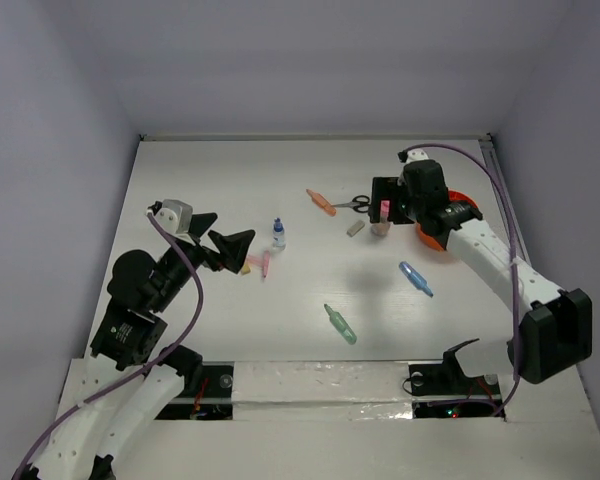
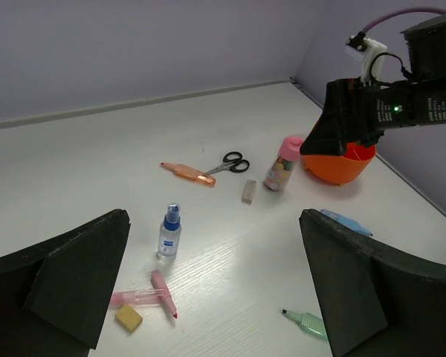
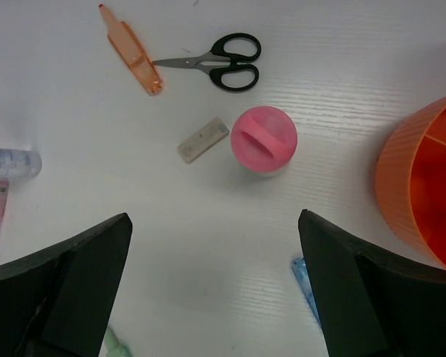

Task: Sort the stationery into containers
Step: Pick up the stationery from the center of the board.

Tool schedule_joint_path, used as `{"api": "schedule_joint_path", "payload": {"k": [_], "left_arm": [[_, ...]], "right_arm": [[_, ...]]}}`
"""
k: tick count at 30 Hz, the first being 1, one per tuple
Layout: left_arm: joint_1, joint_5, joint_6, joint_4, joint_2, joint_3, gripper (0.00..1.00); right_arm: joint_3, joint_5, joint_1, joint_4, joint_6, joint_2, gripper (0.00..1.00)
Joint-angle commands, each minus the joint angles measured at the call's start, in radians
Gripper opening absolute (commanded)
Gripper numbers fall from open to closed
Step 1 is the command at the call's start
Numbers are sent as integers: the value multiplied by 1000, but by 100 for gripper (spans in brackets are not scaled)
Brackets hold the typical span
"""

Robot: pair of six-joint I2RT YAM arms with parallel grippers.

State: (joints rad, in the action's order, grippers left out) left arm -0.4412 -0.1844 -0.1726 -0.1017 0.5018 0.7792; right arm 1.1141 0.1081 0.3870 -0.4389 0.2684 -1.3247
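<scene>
orange bowl (image 3: 410,186) cut by edge, green marker (image 2: 306,323) partly hidden

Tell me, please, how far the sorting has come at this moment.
Nothing looks done: the visible part of the orange bowl is empty. Nothing is in hand: the left gripper and right gripper are open and empty, the right one near the pink-lidded jar. Left to sort: orange marker, scissors, grey eraser, bottle, pink markers, yellow eraser, green marker, blue marker.

Overhead, 2 wrist views; all share scissors (image 1: 352,204) (image 2: 229,163) (image 3: 223,62)
</scene>
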Motion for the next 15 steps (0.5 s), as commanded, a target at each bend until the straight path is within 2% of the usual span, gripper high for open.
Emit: {"api": "schedule_joint_path", "payload": {"k": [1, 12, 15], "left_arm": [[6, -1, 13, 36, 15, 2, 99], [6, -1, 16, 33, 32, 3, 99], [6, 2, 16, 33, 32, 3, 99]], "right_arm": [[73, 36, -2, 25, -8, -56, 100], [182, 134, -2, 34, -34, -266, 99], [190, 146, -2, 49, -38, -289, 95]]}}
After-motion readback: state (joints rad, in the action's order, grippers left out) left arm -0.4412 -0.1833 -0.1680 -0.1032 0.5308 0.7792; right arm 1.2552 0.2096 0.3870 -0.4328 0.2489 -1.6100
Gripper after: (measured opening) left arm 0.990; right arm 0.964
